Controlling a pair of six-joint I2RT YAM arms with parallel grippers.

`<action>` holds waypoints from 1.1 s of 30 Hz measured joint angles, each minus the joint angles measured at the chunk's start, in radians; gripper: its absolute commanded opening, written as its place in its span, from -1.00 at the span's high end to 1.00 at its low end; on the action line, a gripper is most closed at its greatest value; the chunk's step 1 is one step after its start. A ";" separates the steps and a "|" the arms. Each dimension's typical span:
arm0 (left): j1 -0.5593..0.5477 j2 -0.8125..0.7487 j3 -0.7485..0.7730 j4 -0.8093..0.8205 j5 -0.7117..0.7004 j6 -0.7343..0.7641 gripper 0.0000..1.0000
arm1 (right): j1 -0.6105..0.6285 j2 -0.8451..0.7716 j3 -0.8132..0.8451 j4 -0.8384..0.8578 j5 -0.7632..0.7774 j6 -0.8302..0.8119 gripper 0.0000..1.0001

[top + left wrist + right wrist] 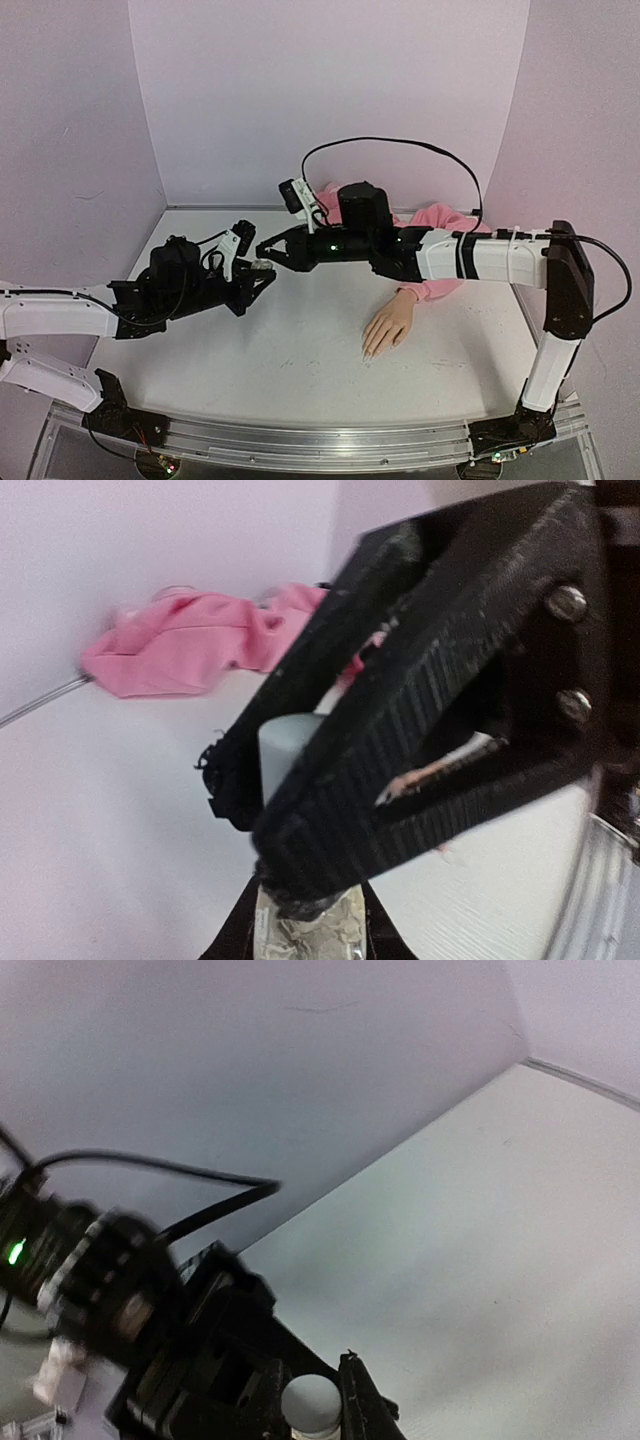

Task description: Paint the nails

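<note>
Top external: one mannequin hand (388, 325), one bottle (262, 265), left gripper (266, 276), right gripper (263, 250).

My overhead camera sits high behind both arm bases and looks forward and down, taking in the whole table (300, 370) up to its far edge and the walls. The left wrist camera is very close. The right gripper (245, 805) fills half its frame as it looks past the bottle (305, 932) and white cap (285, 745) toward the far right corner, where the pink sleeve (180, 645) lies. The overhead sees that sleeve too. The right wrist camera, equally close, faces left across the table to the wall and shares the cap with the left one.
</note>
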 measured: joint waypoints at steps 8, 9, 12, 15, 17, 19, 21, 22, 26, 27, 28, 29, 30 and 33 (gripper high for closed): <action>0.130 -0.076 -0.103 0.223 0.781 -0.105 1.00 | -0.037 -0.081 -0.120 0.158 -0.521 -0.212 0.39; 0.134 -0.077 -0.103 0.233 0.801 -0.106 1.00 | -0.032 -0.090 -0.126 0.165 -0.512 -0.211 0.18; 0.144 -0.078 -0.108 0.256 0.775 -0.103 1.00 | -0.020 -0.123 -0.161 0.146 -0.409 -0.186 -0.54; 0.150 -0.075 -0.106 0.227 0.649 -0.073 1.00 | -0.015 -0.142 -0.174 0.080 -0.254 -0.154 -0.77; 0.133 -0.066 -0.090 0.161 0.531 -0.033 1.00 | -0.020 -0.150 -0.172 0.021 -0.159 -0.134 -0.84; 0.098 -0.048 -0.066 0.098 0.410 0.026 1.00 | -0.024 -0.151 -0.158 -0.049 -0.092 -0.119 -0.86; 0.058 -0.035 -0.050 0.056 0.309 0.084 1.00 | -0.030 -0.151 -0.132 -0.128 -0.048 -0.103 -0.86; 0.041 -0.031 -0.043 0.037 0.264 0.109 1.00 | -0.032 -0.150 -0.116 -0.160 -0.032 -0.096 -0.83; 0.010 -0.023 -0.039 -0.005 0.136 0.171 1.00 | -0.032 -0.149 -0.058 -0.235 0.006 -0.063 -0.55; 0.006 -0.022 -0.039 -0.011 0.113 0.180 1.00 | -0.032 -0.146 -0.043 -0.248 0.010 -0.053 -0.46; 0.006 -0.019 -0.037 -0.016 0.096 0.188 1.00 | -0.032 -0.139 -0.025 -0.257 0.012 -0.045 -0.38; 0.004 -0.016 -0.035 -0.019 0.078 0.194 1.00 | -0.032 -0.128 -0.006 -0.265 0.011 -0.037 -0.32; 0.002 -0.012 -0.034 -0.021 0.063 0.198 1.00 | -0.032 -0.113 0.014 -0.270 0.010 -0.029 -0.28; -0.006 -0.008 -0.034 -0.032 0.034 0.212 1.00 | -0.032 -0.064 0.061 -0.285 -0.002 -0.016 -0.18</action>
